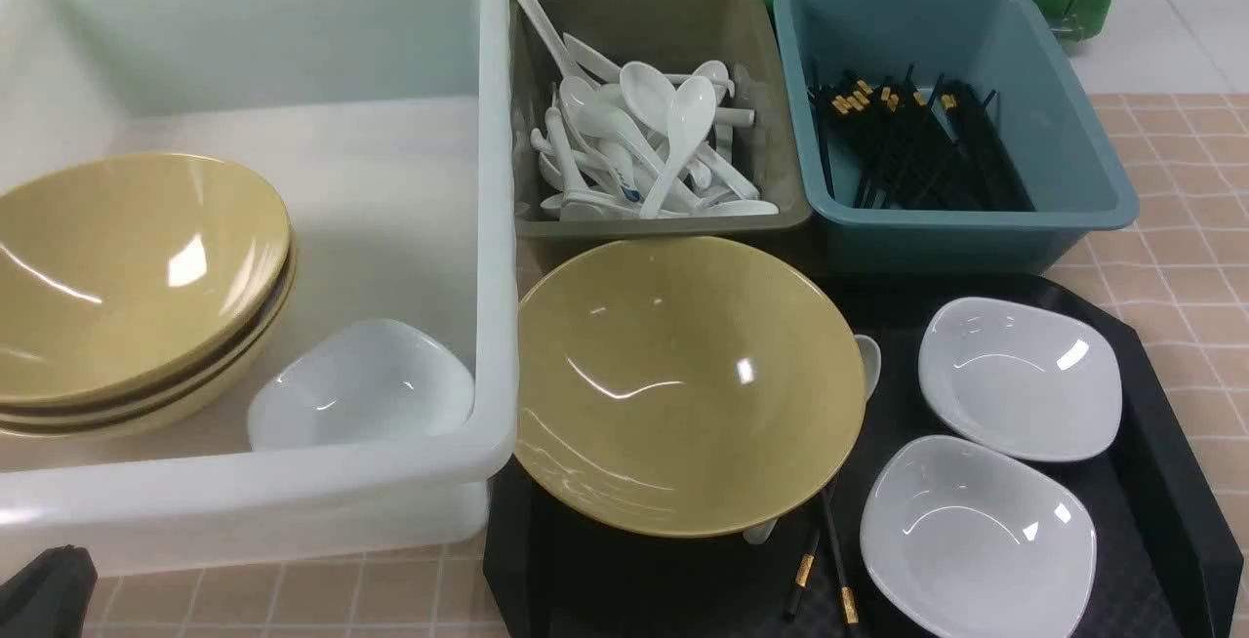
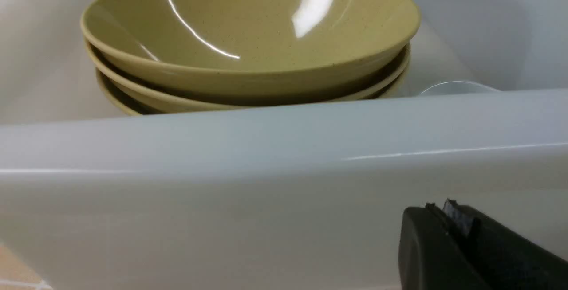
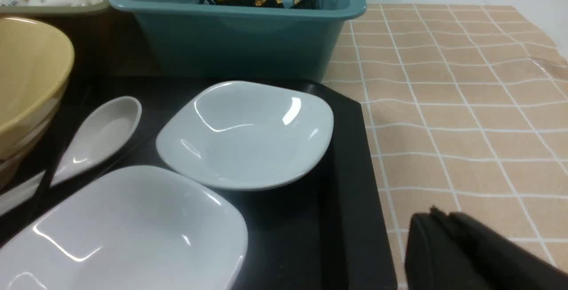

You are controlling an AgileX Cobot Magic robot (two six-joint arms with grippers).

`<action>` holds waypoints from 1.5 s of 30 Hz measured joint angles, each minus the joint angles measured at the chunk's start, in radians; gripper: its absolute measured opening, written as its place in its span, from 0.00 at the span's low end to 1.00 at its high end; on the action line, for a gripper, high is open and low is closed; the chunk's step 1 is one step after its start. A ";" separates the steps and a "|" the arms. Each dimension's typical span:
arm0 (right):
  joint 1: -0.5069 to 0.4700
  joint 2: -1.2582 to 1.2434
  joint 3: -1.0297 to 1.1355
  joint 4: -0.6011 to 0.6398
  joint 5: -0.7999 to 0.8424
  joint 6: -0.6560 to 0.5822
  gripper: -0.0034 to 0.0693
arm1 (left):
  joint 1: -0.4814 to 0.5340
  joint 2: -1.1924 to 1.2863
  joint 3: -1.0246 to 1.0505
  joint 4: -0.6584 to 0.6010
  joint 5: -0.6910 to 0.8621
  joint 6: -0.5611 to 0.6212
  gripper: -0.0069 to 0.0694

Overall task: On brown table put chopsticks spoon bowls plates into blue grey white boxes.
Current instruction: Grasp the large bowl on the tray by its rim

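A stack of tan bowls (image 1: 683, 379) sits at the left end of the black tray (image 1: 1161, 462), its rim close to the white tub (image 1: 244, 497) on one side and the grey bin (image 1: 664, 23) behind. A white spoon (image 3: 100, 132) lies just beside the stack's right edge, and a pair of chopsticks (image 1: 825, 570) pokes out from under its near edge. Two white plates (image 1: 1020, 379) (image 1: 976, 536) fill the tray's right half, close together, near its raised rim. Open brown table (image 1: 1190, 258) lies to the right of the tray and the blue bin (image 1: 1073, 150). The tub holds three stacked bowls (image 1: 137, 267) at its left and one small plate (image 1: 361, 384) beside them, with bare floor behind. The grey bin carries a heap of spoons (image 1: 644, 145); the blue bin holds a bundle of black chopsticks (image 1: 917, 145). The left gripper (image 2: 437, 210) hangs low outside the tub's near wall, jaws pressed together and empty. The right gripper (image 3: 437, 219) sits over the table beside the tray's right edge, jaws together, holding nothing
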 joint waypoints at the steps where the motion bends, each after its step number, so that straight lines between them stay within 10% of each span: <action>1: 0.000 0.000 0.000 0.000 0.000 0.000 0.16 | 0.000 0.000 0.000 0.000 0.000 0.000 0.09; 45: 0.000 0.000 0.000 0.000 -0.004 0.000 0.18 | 0.000 0.000 0.000 0.003 -0.006 -0.001 0.09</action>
